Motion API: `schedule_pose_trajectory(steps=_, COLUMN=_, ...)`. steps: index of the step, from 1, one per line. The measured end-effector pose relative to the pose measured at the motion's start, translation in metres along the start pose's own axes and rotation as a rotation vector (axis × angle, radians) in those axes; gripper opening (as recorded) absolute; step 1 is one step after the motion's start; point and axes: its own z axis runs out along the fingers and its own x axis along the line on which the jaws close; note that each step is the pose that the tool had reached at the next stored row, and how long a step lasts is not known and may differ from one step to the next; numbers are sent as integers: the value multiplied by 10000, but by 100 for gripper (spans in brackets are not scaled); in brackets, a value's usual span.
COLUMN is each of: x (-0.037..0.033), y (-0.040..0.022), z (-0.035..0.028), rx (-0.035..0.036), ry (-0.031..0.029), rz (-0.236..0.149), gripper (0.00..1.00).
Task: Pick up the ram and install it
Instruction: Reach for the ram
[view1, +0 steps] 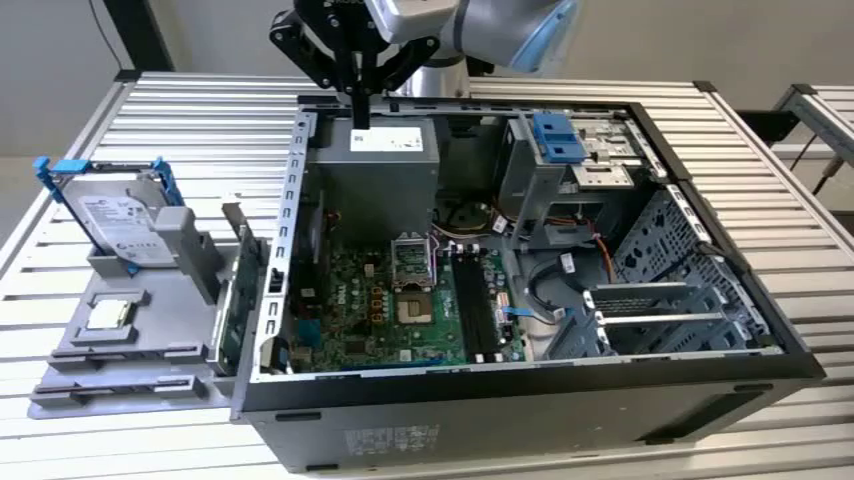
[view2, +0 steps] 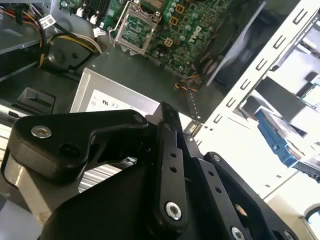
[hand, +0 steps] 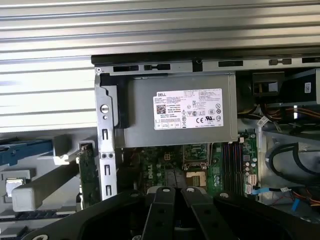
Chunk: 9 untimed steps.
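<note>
Above the power supply (view1: 380, 140), the jaws look clenched on nothing, the ram (view1: 230, 318) standing well apart.

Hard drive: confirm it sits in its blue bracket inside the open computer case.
One thing is wrong. The hard drive does sit in its blue bracket, but it is outside the open computer case, not inside it. It rests on the grey holder beside the case, toward the exterior view's left. The exterior view shows this.
</note>
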Motion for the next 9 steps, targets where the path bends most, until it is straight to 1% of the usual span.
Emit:
schedule_pose_trajectory(steps=4, x=37, y=-3, z=0, rx=-2, ry=-1, rz=-1, gripper=0)
schedule_pose_trajectory(steps=9, x=123, y=-9, z=-2, rx=-1, ry=-1, rz=0, gripper=0)
